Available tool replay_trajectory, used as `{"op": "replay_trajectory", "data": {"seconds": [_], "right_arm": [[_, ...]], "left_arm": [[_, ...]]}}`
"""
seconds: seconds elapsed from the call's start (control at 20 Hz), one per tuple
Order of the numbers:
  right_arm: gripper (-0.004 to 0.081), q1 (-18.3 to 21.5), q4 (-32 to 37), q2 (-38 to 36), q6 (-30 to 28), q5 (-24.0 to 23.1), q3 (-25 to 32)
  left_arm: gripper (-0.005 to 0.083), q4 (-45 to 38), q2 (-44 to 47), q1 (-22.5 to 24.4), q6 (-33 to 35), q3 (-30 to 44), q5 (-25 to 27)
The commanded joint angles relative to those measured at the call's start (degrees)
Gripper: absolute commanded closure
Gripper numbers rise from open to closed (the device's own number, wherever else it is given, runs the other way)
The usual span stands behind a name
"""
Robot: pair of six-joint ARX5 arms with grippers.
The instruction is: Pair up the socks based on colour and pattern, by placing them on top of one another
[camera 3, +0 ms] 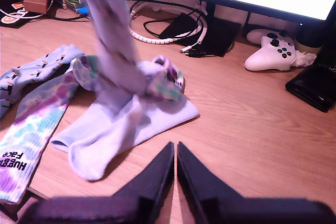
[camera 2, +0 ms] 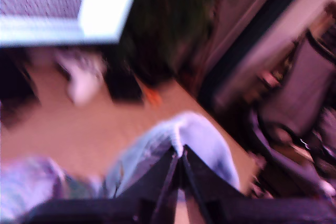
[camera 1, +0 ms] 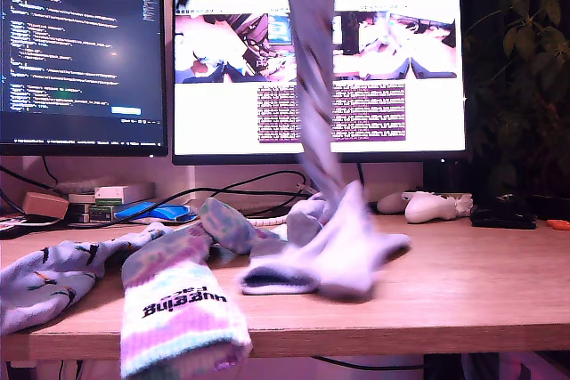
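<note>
My first gripper [camera 2: 178, 156] has its jaws clenched on a patterned sock [camera 1: 313, 68], lifting it up off the pile to find its match, while my second gripper [camera 3: 175, 153] waits, jaws shut and empty.

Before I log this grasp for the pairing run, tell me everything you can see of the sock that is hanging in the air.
The hanging sock is pale lavender-white soft knit, with a pattern of small dark marks visible. It is stretched into a long, nearly vertical strip, blurred, running from the top of the exterior view, where a dark gripper holds it, down in front of the white monitor. Its lower end meets the plain lavender sock heaped on the table, beside a tie-dye sock. Its cuff and toe cannot be told apart.
</note>
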State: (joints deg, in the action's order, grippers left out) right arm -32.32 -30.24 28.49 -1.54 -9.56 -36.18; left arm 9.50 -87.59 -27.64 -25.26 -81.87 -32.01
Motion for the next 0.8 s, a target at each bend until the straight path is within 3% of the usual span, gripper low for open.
{"op": "replay_trajectory", "data": {"seconds": [0.0, 0.35, 0.75], "right_arm": [[0.0783, 0.13, 0.28, 0.11, -0.07, -0.02, 1.01], [0.0783, 0.13, -0.13, 0.11, -0.44, 0.02, 1.20], [0.0783, 0.13, -0.26, 1.90, -0.50, 0.02, 1.27]], "left_arm": [[0.0796, 2.51, -0.79, 0.63, 2.10, -2.36, 0.94], [0.0796, 11.61, -0.79, 5.60, 7.06, -5.60, 5.07], [0.0796, 9.07, -0.92, 11.98, 10.43, -5.60, 11.61]]}}
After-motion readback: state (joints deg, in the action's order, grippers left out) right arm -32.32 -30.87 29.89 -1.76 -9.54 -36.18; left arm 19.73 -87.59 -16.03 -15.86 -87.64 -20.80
